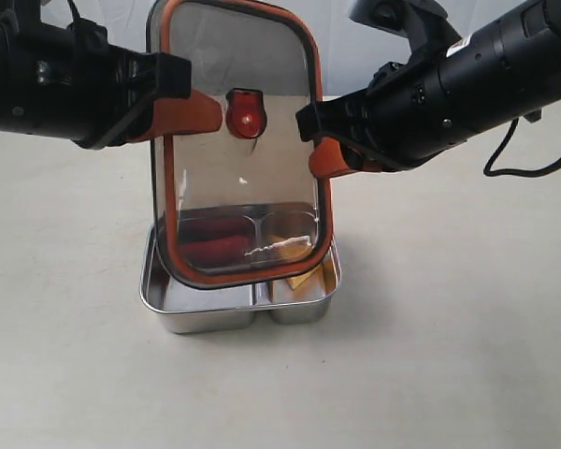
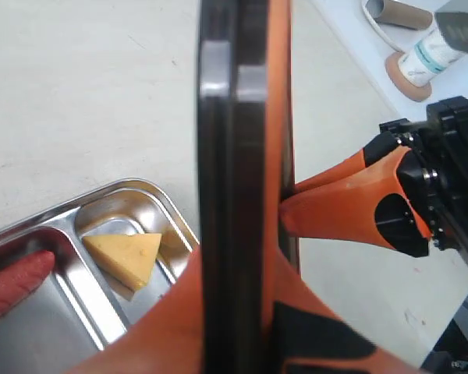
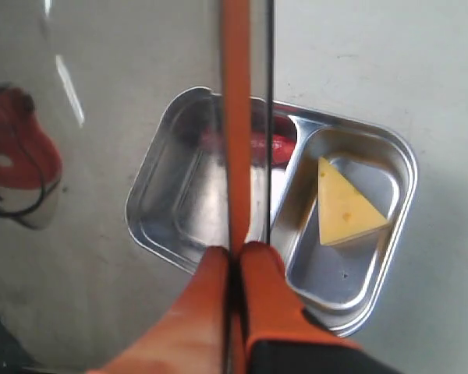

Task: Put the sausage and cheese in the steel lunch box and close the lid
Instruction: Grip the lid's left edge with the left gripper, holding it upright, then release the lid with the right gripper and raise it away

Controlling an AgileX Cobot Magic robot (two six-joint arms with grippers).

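Gripping the lid (image 1: pixel 238 178) upright over the steel lunch box (image 1: pixel 159 301) with left claw (image 1: pixel 201 114) and right claw (image 1: pixel 323 159) each clamped on a side edge, sausage (image 2: pixel 8 287) and cheese (image 3: pixel 345 206) lying inside, likely best tipping both sides flat together.

Partly hidden behind the edge of the lid (image 3: pixel 235 117): sausage (image 3: pixel 285 146); mostly hidden behind the lid's lower corner in exterior view: cheese (image 1: pixel 306 281)

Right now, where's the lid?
Exterior view, centre: the lid stands upright, lower edge at the steel lunch box, with the left fingers and the right fingers pinching its side edges.
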